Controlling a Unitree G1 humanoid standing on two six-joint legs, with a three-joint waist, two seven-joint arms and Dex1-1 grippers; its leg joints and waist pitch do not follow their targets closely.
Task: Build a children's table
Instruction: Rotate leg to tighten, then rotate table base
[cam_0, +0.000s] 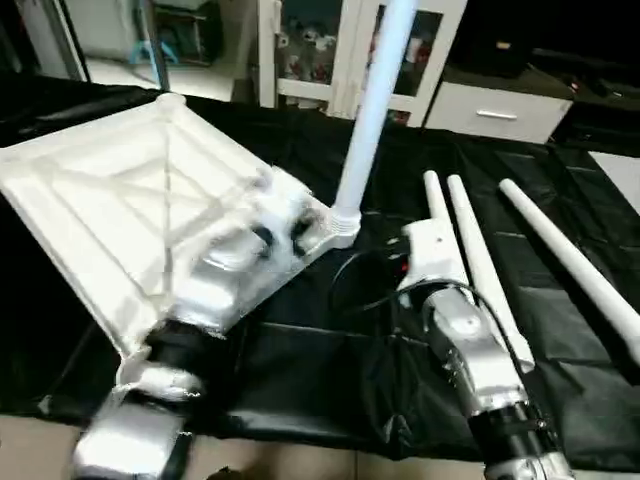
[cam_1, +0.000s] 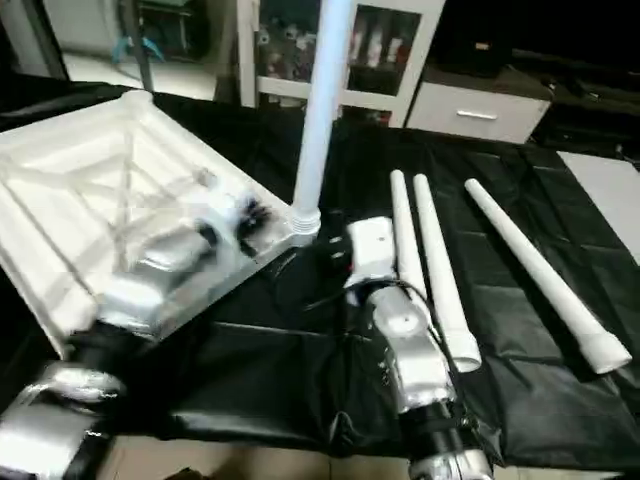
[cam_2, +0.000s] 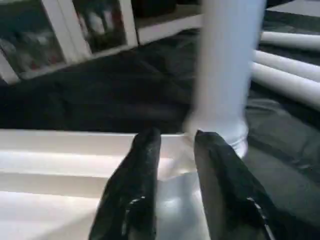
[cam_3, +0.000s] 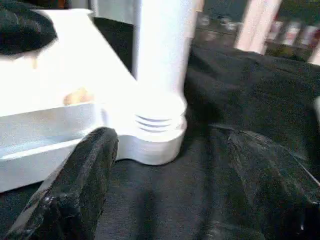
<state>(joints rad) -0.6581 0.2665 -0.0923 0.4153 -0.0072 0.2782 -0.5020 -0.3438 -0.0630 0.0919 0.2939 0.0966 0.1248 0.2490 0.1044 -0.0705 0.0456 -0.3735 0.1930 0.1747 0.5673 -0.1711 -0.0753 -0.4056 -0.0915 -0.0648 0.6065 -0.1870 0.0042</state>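
1. Tabletop (cam_0: 120, 210) lying underside up on the black-covered counter (cam_0: 330, 330), X-ribs showing; one leg (cam_0: 372, 110) standing upright in the right corner socket (cam_0: 338, 225), a few threads visible above the socket rim, so judged not fully screwed home.
2. Three more legs (cam_1: 430, 270) lying side by side on the counter to the right, well apart from the tabletop.
3. Left tool (cam_2: 172, 150) over the tabletop rim just beside the socket, fingers a narrow gap apart, nothing seen between them.
4. Right tool (cam_3: 160, 175) low on the counter, facing the leg's base, spread wide and empty.
5. To do well: close right tool squarely around the leg just above the threads, keep the leg plumb, turn in short strokes until threads vanish.
6. Press left tool down on the rim to stop the tabletop spinning or lifting.
7. Risk: cross-threading if the leg tilts.
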